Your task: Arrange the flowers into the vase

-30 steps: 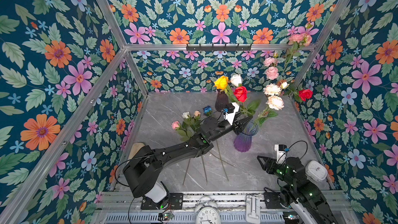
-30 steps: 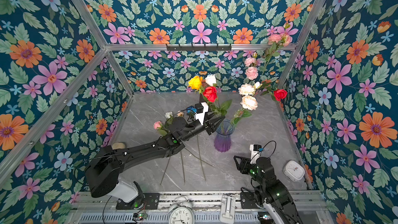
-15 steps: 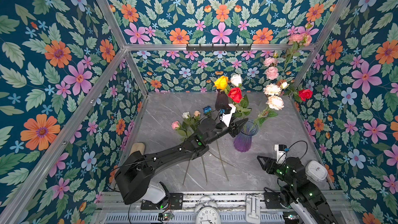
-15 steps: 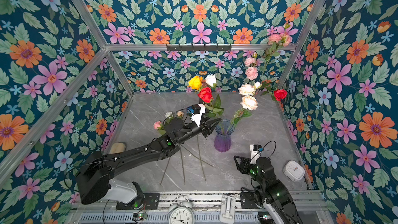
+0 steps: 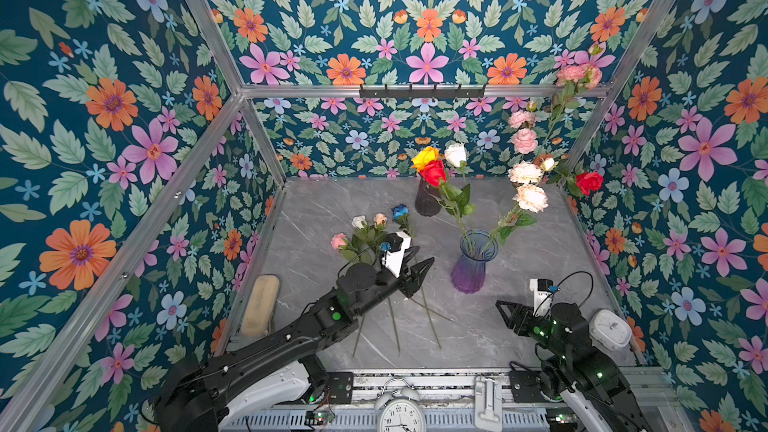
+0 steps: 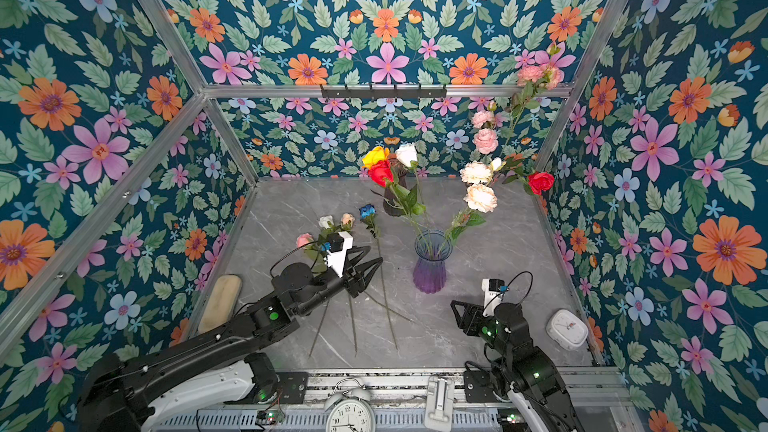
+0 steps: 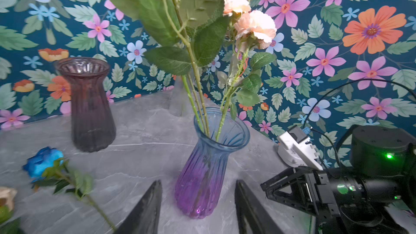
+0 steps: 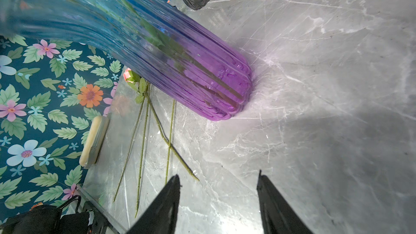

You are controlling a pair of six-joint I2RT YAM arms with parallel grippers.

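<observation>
On the grey marble table (image 5: 540, 251), several flowers (image 5: 530, 197) are standing in the blue-and-purple glass vase (image 5: 469, 272), while four loose flowers (image 5: 365, 236) are lying just left of it. We are holding both claws spread and empty: the left gripper (image 5: 424, 254) over the loose stems, the right gripper (image 5: 501, 314) near the vase.

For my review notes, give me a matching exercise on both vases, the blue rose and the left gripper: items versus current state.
1 purple vase
2 dark vase
3 blue rose
4 left gripper

A lies on the table
B stands empty at the back
C jaws apart, nothing between
D holds flowers

Pairs: 1-D, 2-B, 3-A, 4-C
</observation>
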